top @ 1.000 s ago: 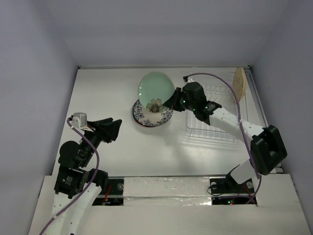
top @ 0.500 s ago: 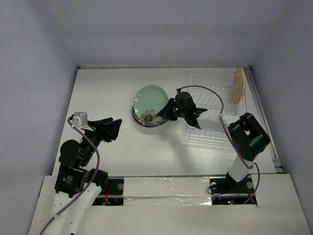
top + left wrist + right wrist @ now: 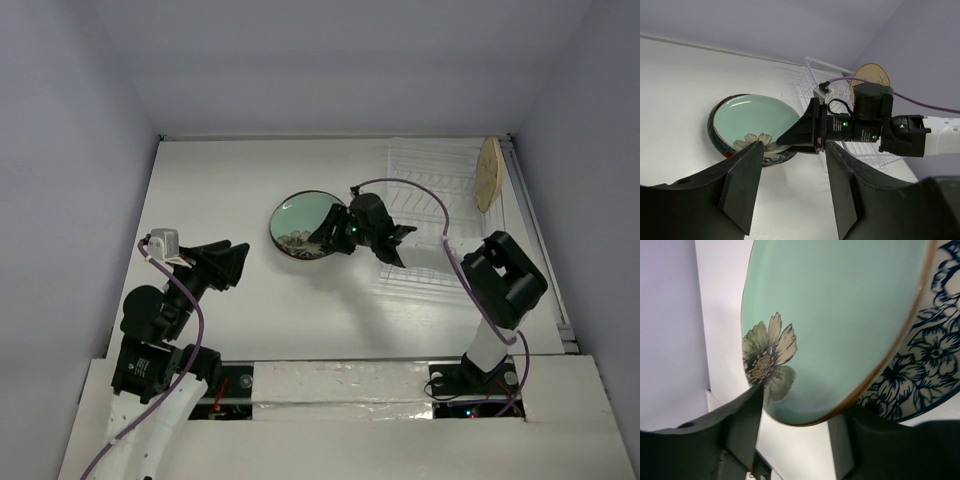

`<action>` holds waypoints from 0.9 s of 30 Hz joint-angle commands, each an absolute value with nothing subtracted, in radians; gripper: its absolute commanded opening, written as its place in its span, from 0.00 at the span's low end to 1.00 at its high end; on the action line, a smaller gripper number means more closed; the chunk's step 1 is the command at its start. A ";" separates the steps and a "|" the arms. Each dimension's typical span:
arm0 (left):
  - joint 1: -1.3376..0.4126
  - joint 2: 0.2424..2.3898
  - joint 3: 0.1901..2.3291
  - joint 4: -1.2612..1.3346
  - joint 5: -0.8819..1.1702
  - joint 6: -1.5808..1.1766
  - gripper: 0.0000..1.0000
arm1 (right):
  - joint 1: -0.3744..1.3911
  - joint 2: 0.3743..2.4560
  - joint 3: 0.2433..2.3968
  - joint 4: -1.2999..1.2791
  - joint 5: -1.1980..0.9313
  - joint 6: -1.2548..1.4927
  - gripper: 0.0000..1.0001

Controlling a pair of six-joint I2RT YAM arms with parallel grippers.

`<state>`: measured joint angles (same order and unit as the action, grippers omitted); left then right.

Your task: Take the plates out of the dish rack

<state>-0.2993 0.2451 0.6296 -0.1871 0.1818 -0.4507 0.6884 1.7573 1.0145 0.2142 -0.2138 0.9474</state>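
Over at desk (image 3: 210, 180) centre, the right claw (image 3: 328, 231) is open around the 3 o'clock rim of the pale green round glazed plate (image 3: 303, 216), which sits tilted at its 9 o'clock right over the white blue-flowered plate (image 3: 935, 360), so straight down should do; left claw (image 3: 238, 262) spread, far off.

R wrist: green plate (image 3: 840, 315) cut off at 12 o'clock edge; blue-flower plate (image 3: 930, 355) mostly hidden beneath, cut at 3 o'clock | top: right gripper (image 3: 328, 233) covers green plate's 3 o'clock rim; tan plate (image 3: 488, 173) pattern too small | L wrist: dish rack (image 3: 862, 151) partly behind right arm (image 3: 900, 135).
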 commanded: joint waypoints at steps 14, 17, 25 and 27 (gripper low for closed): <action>-0.295 0.245 0.630 -0.158 0.173 -0.456 0.49 | 0.818 1.640 1.158 -0.123 -0.147 0.611 1.00; -0.295 0.244 0.630 -0.156 0.175 -0.454 0.49 | 0.827 1.586 1.137 -0.146 -0.161 0.578 1.00; -0.295 0.238 0.629 -0.156 0.179 -0.456 0.49 | 0.805 1.324 1.138 -0.270 0.242 0.555 0.00; -0.295 0.238 0.629 -0.155 0.183 -0.454 0.49 | 0.779 1.232 1.158 -0.314 0.468 0.555 0.00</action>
<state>-0.2993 0.2451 0.6296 -0.1921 0.1795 -0.4511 0.8127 1.3453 1.1095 -0.2390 0.1215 0.5812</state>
